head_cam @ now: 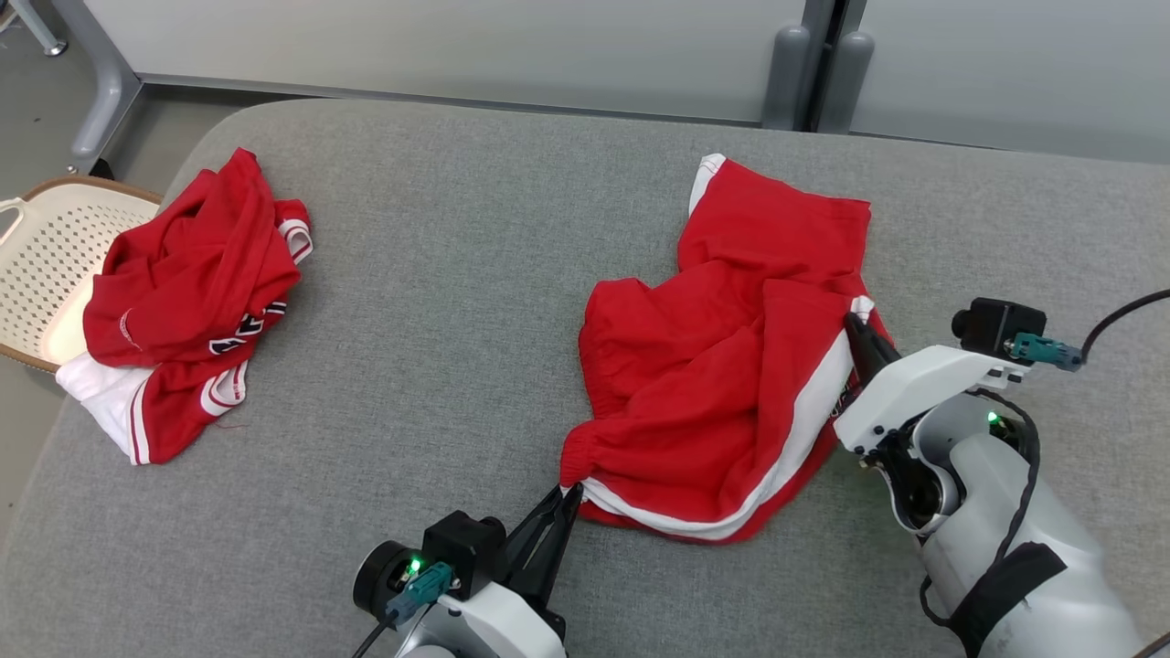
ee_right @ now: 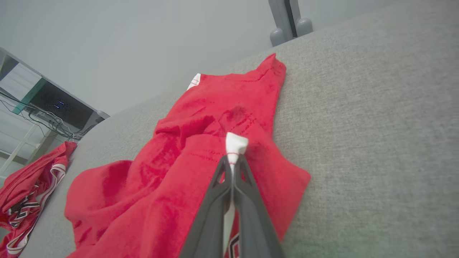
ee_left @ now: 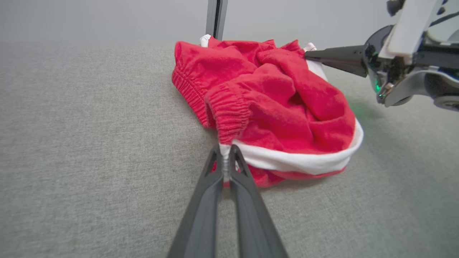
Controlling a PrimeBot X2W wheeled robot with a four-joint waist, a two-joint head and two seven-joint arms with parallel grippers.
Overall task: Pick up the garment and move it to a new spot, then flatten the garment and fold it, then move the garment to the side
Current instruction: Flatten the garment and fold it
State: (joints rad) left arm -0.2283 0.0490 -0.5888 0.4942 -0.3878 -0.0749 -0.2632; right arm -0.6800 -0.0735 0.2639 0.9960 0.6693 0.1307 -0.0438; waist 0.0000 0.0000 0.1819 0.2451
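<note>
Across grey cushion (head_cam: pixel 439 302), garment (head_cam: pixel 713 384) clamped at two white-trimmed corners, near by left gripper (head_cam: pixel 571 493), far by right gripper (head_cam: pixel 850 320). Bare room leftward up to red pile (head_cam: pixel 192 283); basket (head_cam: pixel 41 265) cut off.

Quantities: one garment (head_cam: pixel 722 384), centre-right; one clothing pile (head_cam: pixel 183 292), left; one basket (head_cam: pixel 46 265); two grippers: left gripper (head_cam: pixel 565 498), right gripper (head_cam: pixel 855 324).

A grey fabric-covered surface (head_cam: pixel 439 302) spans the head view, its corner rounded at 11 o'clock. At 9 o'clock on it, near its edge, lies a crumpled heap of red and white clothing (head_cam: pixel 183 302) with black trim. Just beside that, farther toward 9 o'clock, sits a cream perforated basket (head_cam: pixel 46 265) with a brown rim. At 1 o'clock, two grey rounded posts (head_cam: pixel 818 78) stand between pale wall panels (head_cam: pixel 457 37).
</note>
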